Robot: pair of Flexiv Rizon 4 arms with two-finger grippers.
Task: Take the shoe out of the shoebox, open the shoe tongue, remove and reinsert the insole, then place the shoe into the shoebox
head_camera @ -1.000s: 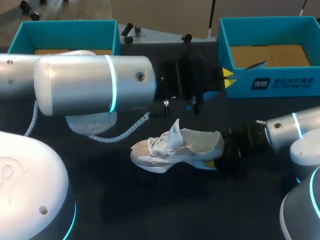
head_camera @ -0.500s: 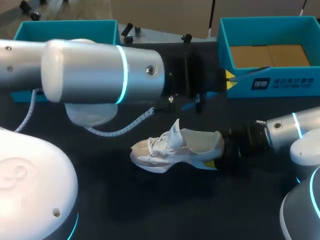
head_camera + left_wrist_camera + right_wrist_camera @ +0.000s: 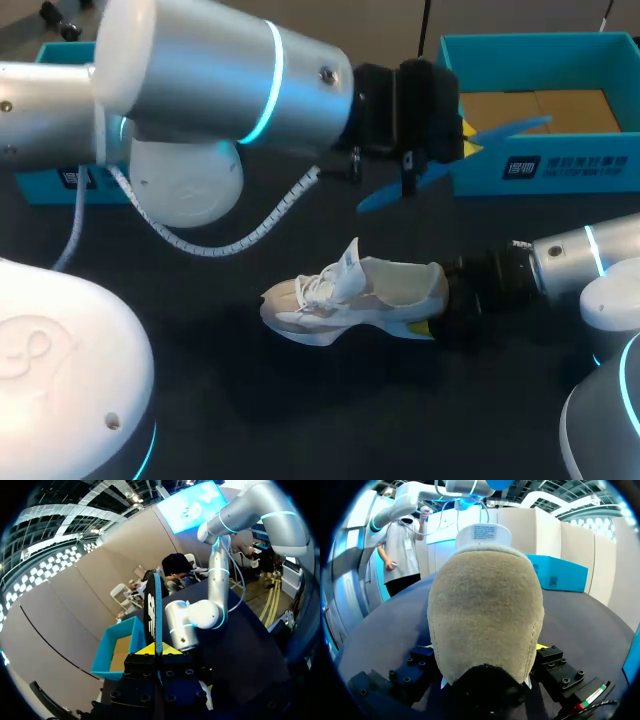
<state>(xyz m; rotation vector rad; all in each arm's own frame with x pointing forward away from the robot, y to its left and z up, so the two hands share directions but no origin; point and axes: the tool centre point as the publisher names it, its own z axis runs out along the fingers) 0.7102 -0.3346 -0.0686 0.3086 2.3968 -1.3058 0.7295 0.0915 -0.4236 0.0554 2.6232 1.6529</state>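
Dark table; right gripper clamped on white shoe heel, left gripper aloft pinching blue insole.

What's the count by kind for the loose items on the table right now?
shoe: 1
teal box: 2 (left box, right box)
Total: 3
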